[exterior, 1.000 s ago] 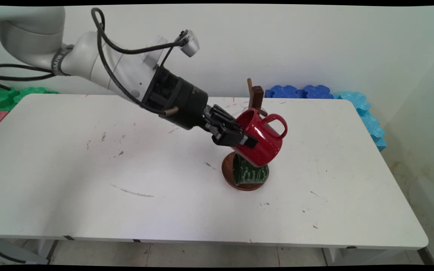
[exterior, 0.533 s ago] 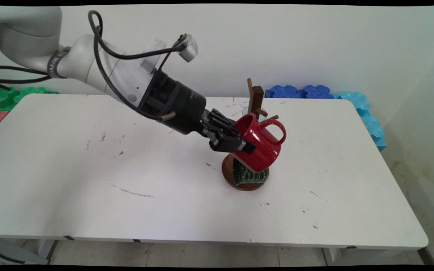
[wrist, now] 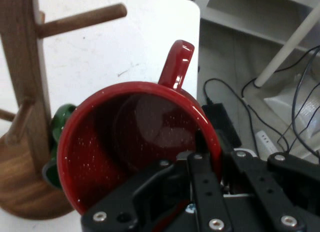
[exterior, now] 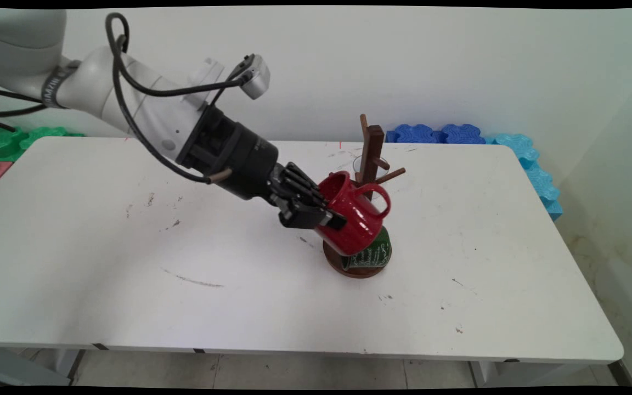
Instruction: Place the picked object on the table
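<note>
A: What does the pincer [exterior: 331, 216] have?

B: It is pinching the rim of a red speckled mug [exterior: 351, 214]: one finger goes inside the mouth and the other presses on the outer wall, as the hand view shows with the red rim [wrist: 135, 142] caught in the black linkage.

A: Where is that mug relative to the wooden mug tree [exterior: 372, 151]?

B: Just to the near left of the tree's upright post, clear of the pegs. It is tilted, its mouth turned up and left toward the arm, and its handle [exterior: 377, 198] points to the right. Its base hangs over the left part of the tree's round wooden foot [exterior: 357, 270].

A: Anything else at the tree?

B: A dark green mug with pale lettering [exterior: 373, 253] sits low at the foot of the post, partly hidden behind the red one. In the hand view only a strip of green [wrist: 60, 127] shows between the red rim and the post [wrist: 20, 72]. One bare peg [exterior: 391, 175] sticks out to the right of the post, higher than the red mug's handle.

A: And the tree itself?

B: It stands upright on the white counter [exterior: 129, 285], a little right of its middle.
</note>
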Controlling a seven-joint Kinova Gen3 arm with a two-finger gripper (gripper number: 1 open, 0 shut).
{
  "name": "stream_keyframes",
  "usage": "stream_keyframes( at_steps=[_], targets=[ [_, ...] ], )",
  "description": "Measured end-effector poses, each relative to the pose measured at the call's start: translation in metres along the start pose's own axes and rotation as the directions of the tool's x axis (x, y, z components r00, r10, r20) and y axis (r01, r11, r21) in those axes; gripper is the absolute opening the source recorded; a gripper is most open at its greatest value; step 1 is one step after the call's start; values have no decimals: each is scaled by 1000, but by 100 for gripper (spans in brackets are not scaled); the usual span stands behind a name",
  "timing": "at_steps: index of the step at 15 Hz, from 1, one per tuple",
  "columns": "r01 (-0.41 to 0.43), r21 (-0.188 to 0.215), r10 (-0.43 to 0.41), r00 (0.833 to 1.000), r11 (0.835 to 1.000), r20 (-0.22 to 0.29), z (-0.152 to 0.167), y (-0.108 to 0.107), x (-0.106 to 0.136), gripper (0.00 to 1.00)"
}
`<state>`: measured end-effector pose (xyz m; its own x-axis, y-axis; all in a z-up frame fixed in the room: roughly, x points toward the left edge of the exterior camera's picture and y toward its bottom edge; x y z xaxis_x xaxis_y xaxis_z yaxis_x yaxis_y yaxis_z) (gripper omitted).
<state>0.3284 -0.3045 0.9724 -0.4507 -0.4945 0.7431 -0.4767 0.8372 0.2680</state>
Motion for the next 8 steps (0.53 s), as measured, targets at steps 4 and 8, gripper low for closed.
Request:
stream_keyframes(
  at_steps=[4,8],
  targets=[
    [-18,25,17,999,1000,40,-13,-1,-5,0],
    [-42,51,38,995,998,87,-29,-3,-13,0]
  ],
)
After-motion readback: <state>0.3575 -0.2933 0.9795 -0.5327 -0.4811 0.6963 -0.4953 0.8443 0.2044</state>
